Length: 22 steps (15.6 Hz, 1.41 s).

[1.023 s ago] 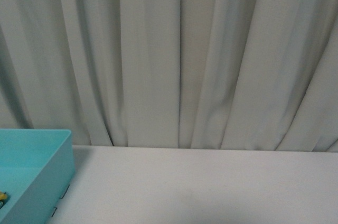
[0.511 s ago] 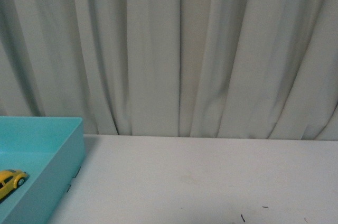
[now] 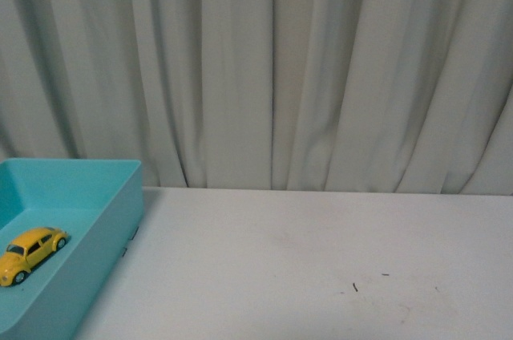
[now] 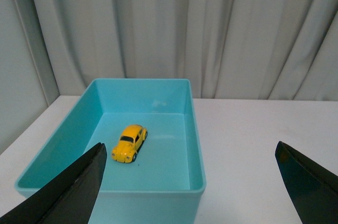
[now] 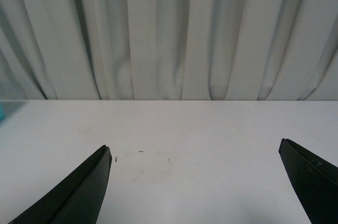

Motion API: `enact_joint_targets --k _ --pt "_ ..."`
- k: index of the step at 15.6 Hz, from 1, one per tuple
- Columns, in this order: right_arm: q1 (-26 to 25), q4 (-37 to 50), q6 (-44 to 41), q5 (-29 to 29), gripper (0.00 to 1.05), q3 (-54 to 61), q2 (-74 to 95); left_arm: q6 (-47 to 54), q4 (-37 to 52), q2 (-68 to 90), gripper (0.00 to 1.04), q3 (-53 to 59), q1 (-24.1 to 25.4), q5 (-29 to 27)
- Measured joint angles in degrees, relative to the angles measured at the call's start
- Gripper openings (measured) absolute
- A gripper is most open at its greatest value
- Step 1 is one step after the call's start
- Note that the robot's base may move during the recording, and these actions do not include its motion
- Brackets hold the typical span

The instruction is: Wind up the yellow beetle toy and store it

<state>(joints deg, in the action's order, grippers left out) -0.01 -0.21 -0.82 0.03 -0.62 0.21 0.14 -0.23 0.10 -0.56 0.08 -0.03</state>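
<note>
The yellow beetle toy (image 3: pixel 32 253) stands on its wheels on the floor of a turquoise bin (image 3: pixel 120 212) at the left of the white table. It also shows in the left wrist view (image 4: pixel 130 143), inside the bin (image 4: pixel 196 145). My left gripper (image 4: pixel 190 182) is open and empty, held back from the bin's near wall, above the table. My right gripper (image 5: pixel 195 182) is open and empty over bare table to the right of the bin. Neither arm shows in the front view.
A white table (image 3: pixel 321 260) runs to a pale pleated curtain (image 3: pixel 272 67) behind it. A few small dark specks (image 3: pixel 355 286) lie on the table's surface right of the middle. The bin holds only the toy.
The front view has pulled back: the bin and table now show higher in the picture, and the toy, barely seen a second ago, is fully in view.
</note>
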Motion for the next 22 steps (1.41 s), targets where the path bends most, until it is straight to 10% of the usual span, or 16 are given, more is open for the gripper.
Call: enact_joint_targets --k 22 --pt "0.0 0.0 0.0 0.0 0.98 0.0 0.0 0.0 0.0 0.0 0.98 0.0 0.0 0.0"
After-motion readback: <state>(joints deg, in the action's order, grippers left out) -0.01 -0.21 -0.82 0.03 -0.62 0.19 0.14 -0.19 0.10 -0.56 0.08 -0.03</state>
